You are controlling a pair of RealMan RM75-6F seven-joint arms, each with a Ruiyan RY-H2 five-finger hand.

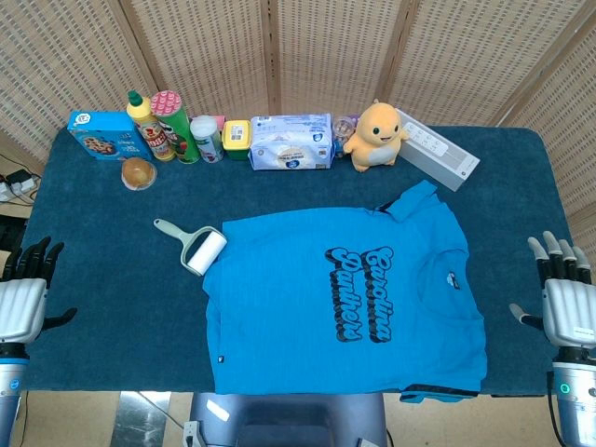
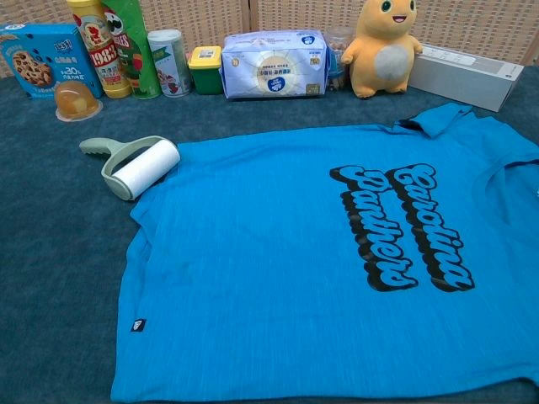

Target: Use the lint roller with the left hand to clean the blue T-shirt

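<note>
A blue T-shirt (image 1: pixel 335 303) (image 2: pixel 320 261) with black lettering lies flat on the dark blue tablecloth. The lint roller (image 1: pixel 201 248) (image 2: pixel 139 167), white roll on a pale green handle, rests at the shirt's upper left corner, touching its edge. My left hand (image 1: pixel 23 298) hovers at the table's left edge, fingers spread and empty, well left of the roller. My right hand (image 1: pixel 563 298) hangs at the right edge, fingers apart, holding nothing. Neither hand shows in the chest view.
Along the back stand a blue cookie box (image 1: pixel 102 133), a yellow bottle (image 1: pixel 149 121), a chips can (image 1: pixel 175 126), small containers (image 1: pixel 207 140), a tissue pack (image 1: pixel 291 142), a yellow plush toy (image 1: pixel 374 136) and a white box (image 1: pixel 438 149). A jelly cup (image 1: pixel 138 174) sits nearer.
</note>
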